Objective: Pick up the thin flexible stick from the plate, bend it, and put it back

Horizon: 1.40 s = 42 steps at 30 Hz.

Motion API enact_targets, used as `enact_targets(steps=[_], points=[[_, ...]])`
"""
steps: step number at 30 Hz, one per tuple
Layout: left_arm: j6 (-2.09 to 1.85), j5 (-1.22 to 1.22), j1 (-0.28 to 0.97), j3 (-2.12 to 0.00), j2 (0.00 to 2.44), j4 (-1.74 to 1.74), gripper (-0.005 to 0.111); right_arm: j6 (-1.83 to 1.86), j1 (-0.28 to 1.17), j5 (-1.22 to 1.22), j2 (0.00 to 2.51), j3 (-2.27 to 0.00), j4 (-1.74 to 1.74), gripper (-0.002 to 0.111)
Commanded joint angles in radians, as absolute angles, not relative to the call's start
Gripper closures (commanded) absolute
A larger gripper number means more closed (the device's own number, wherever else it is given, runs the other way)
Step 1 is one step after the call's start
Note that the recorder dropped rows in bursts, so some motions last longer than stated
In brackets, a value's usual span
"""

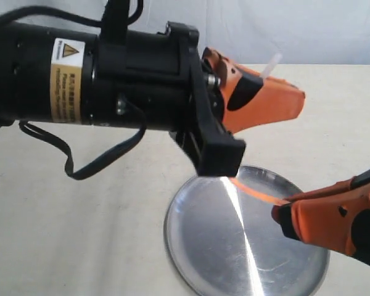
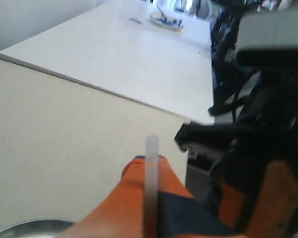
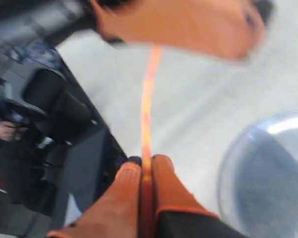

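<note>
The thin flexible stick [image 1: 257, 192] is held in the air above the silver plate [image 1: 209, 246], which lies on the table at the front. My left gripper [image 1: 290, 97] is shut on one end, and the whitish tip [image 1: 272, 63] pokes out past its orange fingers; that tip [image 2: 151, 168] stands up in the left wrist view. My right gripper [image 1: 282, 213] is shut on the other end, low at the right over the plate's rim. In the right wrist view the orange stick [image 3: 148, 109] runs from my right gripper [image 3: 146, 166] up to the left fingers [image 3: 188, 25].
The left arm's black body [image 1: 111, 68] and a loose cable [image 1: 80, 160] fill the upper left. A second white table [image 2: 114, 54] stands beyond the beige one's edge. Dark equipment [image 3: 49, 119] sits off the table's side.
</note>
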State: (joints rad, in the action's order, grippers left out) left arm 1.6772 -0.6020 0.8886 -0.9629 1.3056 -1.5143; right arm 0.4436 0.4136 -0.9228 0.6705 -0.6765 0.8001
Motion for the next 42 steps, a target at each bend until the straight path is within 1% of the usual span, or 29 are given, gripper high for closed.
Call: enact_targets(steps=[1, 7, 16, 30, 33, 34, 36, 40, 42], points=[[1.663, -0.655, 0.901, -0.957, 1.303, -1.294, 0.107, 0.335, 0.41, -0.929, 0.672, -0.683, 0.628, 0.109], [1.663, -0.662, 0.901, -0.957, 1.303, -1.205, 0.107, 0.309, 0.41, -0.931, 0.672, -0.683, 0.57, 0.109], [1.661, -0.705, 0.901, -0.957, 1.303, -1.183, 0.107, 0.246, 0.41, -0.923, 0.672, -0.683, 0.472, 0.109], [1.524, -0.707, 0.901, -0.957, 1.303, -1.189, 0.106, 0.246, 0.41, -0.939, 0.672, -0.683, 0.472, 0.109], [1.446, -0.736, 0.899, -0.957, 1.303, -1.187, 0.098, 0.246, 0.41, -0.945, 0.672, -0.683, 0.468, 0.109], [1.422, -0.742, 0.899, -0.957, 1.303, -1.18, 0.094, 0.246, 0.41, -0.947, 0.672, -0.683, 0.466, 0.109], [1.387, -0.755, 0.899, -0.957, 1.303, -1.167, 0.084, 0.23, 0.41, -0.953, 0.672, -0.683, 0.447, 0.109], [1.335, -0.756, 0.899, -0.957, 1.301, -1.116, 0.054, 0.157, 0.41, -0.975, 0.672, -0.683, 0.371, 0.109], [1.32, -0.744, 0.899, -0.957, 1.299, -1.106, 0.046, 0.133, 0.41, -0.989, 0.672, -0.683, 0.333, 0.109]])
